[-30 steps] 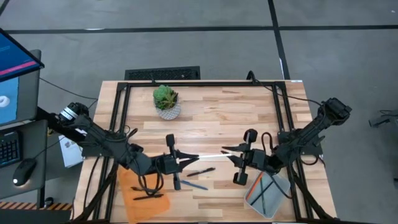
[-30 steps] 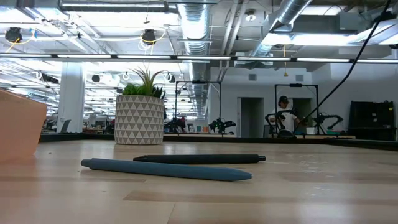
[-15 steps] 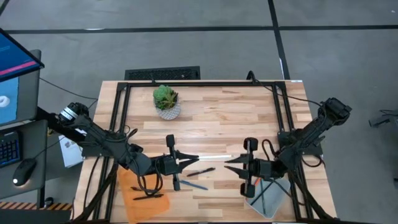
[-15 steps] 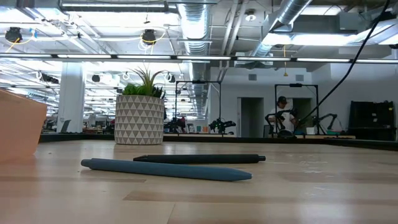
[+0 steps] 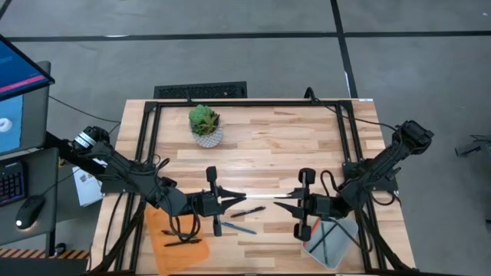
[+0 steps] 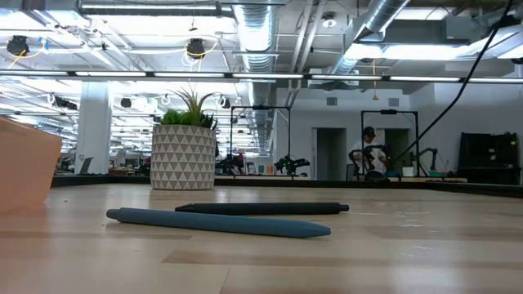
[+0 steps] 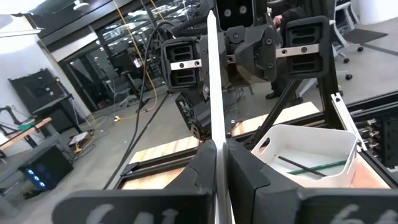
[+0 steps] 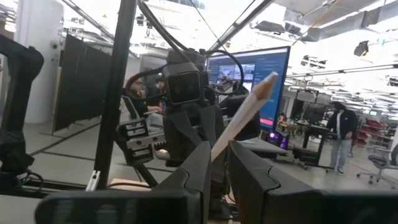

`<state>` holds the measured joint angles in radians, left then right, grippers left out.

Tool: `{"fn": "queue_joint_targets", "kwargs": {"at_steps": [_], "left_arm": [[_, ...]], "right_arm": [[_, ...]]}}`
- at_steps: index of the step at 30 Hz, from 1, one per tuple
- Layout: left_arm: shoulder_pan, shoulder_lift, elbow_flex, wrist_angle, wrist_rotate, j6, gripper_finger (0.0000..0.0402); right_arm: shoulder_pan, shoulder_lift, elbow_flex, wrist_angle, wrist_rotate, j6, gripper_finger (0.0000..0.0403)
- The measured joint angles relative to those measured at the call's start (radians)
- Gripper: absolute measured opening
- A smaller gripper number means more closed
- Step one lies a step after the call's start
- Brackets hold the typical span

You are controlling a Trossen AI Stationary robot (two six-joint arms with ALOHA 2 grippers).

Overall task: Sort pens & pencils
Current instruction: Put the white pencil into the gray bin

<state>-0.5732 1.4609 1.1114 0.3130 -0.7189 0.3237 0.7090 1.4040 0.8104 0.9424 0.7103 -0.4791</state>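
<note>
Mid-handover of a white pencil (image 5: 261, 195), held level above the table (image 5: 268, 146) between the two arms. Left gripper (image 5: 230, 198) clamped tight on one end; right gripper (image 5: 282, 201) still part open around the other end, by the look of the right wrist view, with the sharpened tip poking out past its fingers. Next move, as a guess: loosen the left grip only once the right hold is firm, then swing right and down to the white bin (image 7: 311, 140) just beside the right arm, and let go over it. Care needed against a dropped or tilted stick during the swap, given a thin, smooth shaft. By count: one pencil in the air, plus at least two sticks in the bin, one of them green (image 7: 311, 167), the other too dark to name. Two loose pens on the wood between the grippers, a black pen (image 6: 261, 208) and a blue pen (image 6: 219, 223), close together and apart from either gripper. About two more black pens (image 5: 182, 241) lying in the orange tray (image 5: 157, 230) by the left arm, exact number hard to tell. Roughly midway through the sorting, judging by that.
</note>
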Motion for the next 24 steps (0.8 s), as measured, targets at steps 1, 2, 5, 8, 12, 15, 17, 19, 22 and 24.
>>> {"fn": "queue_joint_targets", "kwargs": {"at_steps": [1, 2, 5, 8, 12, 15, 17, 19, 22, 24], "left_arm": [[0.000, 0.000, 0.000, 0.000, 0.000, 0.000, 0.0002], [0.000, 0.000, 0.000, 0.000, 0.000, -0.001, 0.0002], [0.000, 0.000, 0.000, 0.000, 0.001, -0.004, 0.0002], [0.000, 0.000, 0.000, 0.000, 0.002, -0.005, 0.0002], [0.000, 0.000, 0.000, 0.000, 0.007, -0.005, 0.0002], [0.000, 0.000, 0.000, 0.001, 0.038, -0.012, 0.0002], [0.000, 0.000, 0.000, 0.001, 0.043, -0.011, 0.0002], [0.000, 0.000, 0.000, 0.001, 0.042, -0.011, 0.0002], [-0.001, 0.000, 0.000, 0.001, 0.042, -0.011, 0.0002], [-0.001, 0.000, 0.000, 0.001, 0.042, -0.011, 0.0002]], "right_arm": [[0.000, 0.000, 0.000, -0.001, 0.000, 0.000, 0.0078], [0.000, 0.000, 0.000, 0.000, 0.001, 0.000, 0.0078], [0.000, 0.000, 0.000, 0.000, 0.001, 0.000, 0.0078], [0.000, 0.000, 0.000, 0.000, 0.001, -0.001, 0.0078], [-0.015, 0.000, 0.000, 0.001, 0.005, -0.001, 0.0078], [-0.034, 0.000, 0.000, 0.001, 0.005, -0.001, 0.0078], [-0.047, 0.000, 0.000, 0.001, 0.003, -0.001, 0.0078], [-0.057, 0.000, 0.000, 0.001, 0.000, -0.001, 0.0078], [-0.064, 0.000, 0.000, 0.005, -0.001, 0.000, 0.0078], [-0.060, 0.000, 0.000, 0.009, -0.002, 0.000, 0.0078]]}}
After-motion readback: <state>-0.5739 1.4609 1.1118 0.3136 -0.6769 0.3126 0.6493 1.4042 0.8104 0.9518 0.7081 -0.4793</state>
